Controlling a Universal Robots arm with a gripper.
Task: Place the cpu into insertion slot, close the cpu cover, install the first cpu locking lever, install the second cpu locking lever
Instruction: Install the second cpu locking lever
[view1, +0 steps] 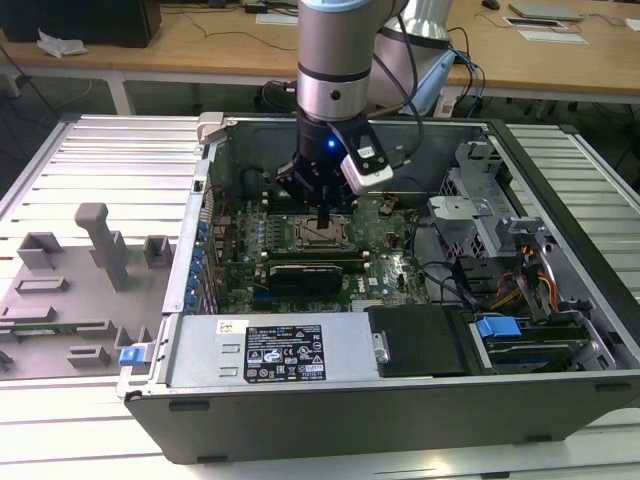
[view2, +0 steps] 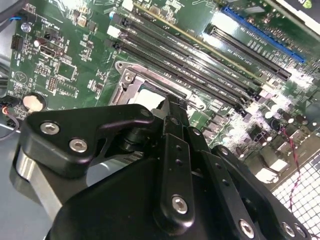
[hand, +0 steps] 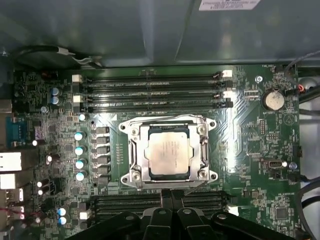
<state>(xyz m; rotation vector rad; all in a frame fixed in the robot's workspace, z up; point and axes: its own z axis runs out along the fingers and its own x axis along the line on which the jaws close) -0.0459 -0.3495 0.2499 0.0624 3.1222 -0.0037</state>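
Note:
The cpu (hand: 167, 152), a flat silver-grey square, lies in the insertion slot (hand: 131, 176) on the green board. The cpu cover (hand: 134, 150), a silver frame, lies flat around the chip, which shows through its window. My gripper (hand: 172, 194) is shut with nothing between its fingers. Its tip hangs at the socket's edge beside a bank of black memory slots. In the second wrist view the joined fingertips (view2: 170, 106) point down at the socket rim (view2: 125, 75), with a strip of the cpu (view2: 147, 95) showing beyond them. In the exterior view the gripper (view1: 322, 224) stands just over the socket (view1: 318, 236) inside the open computer case.
Long black memory slots (hand: 150, 90) run along two sides of the socket. A black card (view1: 305, 270) sits across the board, with the power supply (view1: 275, 350) in front and a drive cage (view1: 490, 225) with cables at the exterior view's right. Grey fixtures (view1: 100, 245) stand outside the case.

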